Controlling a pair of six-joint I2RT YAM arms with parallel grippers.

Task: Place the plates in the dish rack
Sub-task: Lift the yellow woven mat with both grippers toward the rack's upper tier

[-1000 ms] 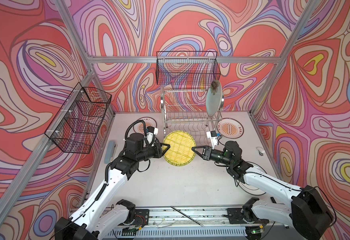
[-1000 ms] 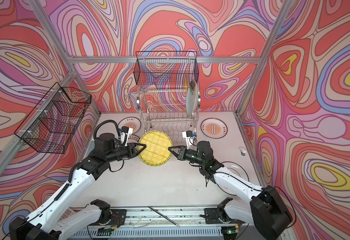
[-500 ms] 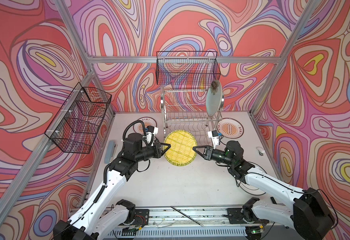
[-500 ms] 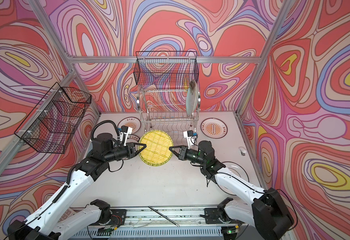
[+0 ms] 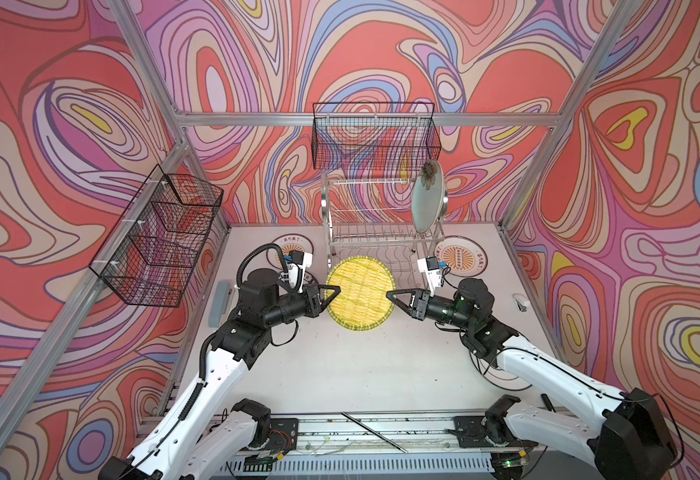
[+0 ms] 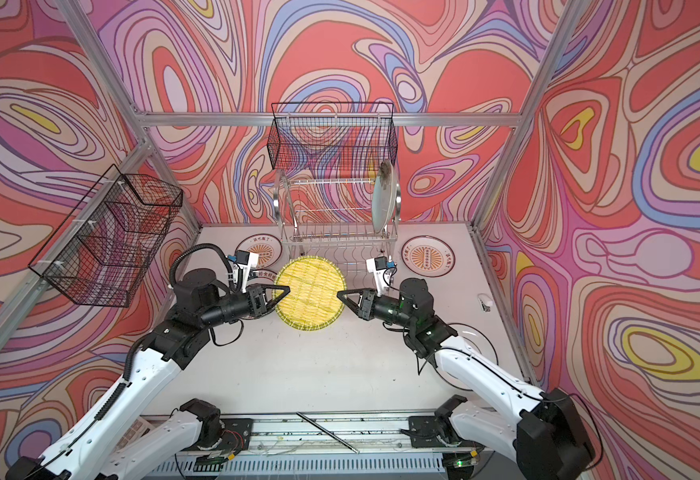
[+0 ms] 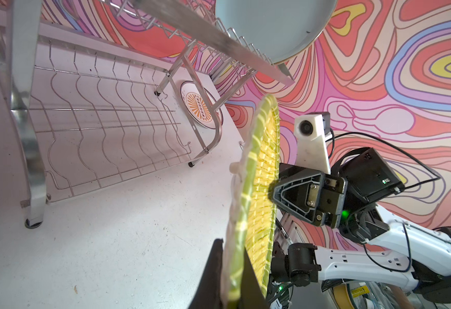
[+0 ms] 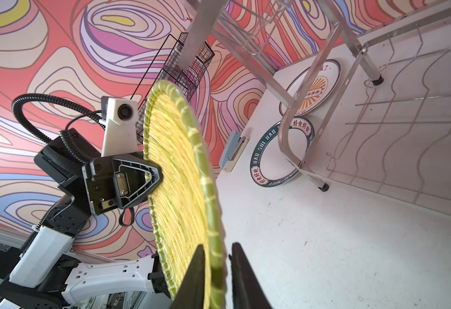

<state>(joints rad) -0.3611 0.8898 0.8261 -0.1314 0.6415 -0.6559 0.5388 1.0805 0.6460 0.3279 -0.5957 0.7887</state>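
Note:
The yellow woven-look plate point(image 5: 360, 297) point(image 6: 310, 293) stands on edge above the table, just in front of the dish rack point(image 5: 381, 216) point(image 6: 335, 208). My left gripper point(image 5: 337, 289) point(image 7: 231, 270) is shut on its left rim. My right gripper point(image 5: 389, 296) point(image 8: 217, 248) straddles the opposite rim, jaws slightly open, with a gap at one finger. A pale aqua plate point(image 5: 429, 203) point(image 7: 272, 26) stands in the rack's upper tier at the right. An orange-sunburst plate point(image 5: 460, 261) lies right of the rack, another point(image 5: 288, 249) left of it, next to a green-lettered plate point(image 8: 280, 155).
Black mesh baskets hang on the left wall point(image 5: 161, 237) and the back wall point(image 5: 375, 137) above the rack. A grey-blue block point(image 5: 220, 303) lies by the left edge. A black-ringed plate point(image 6: 470, 336) sits under my right arm. A thin rod point(image 5: 375, 432) lies at the front.
My left gripper has closed onto the yellow plate's rim. My right gripper's jaws have parted a little off the opposite rim. The plate has risen a little.

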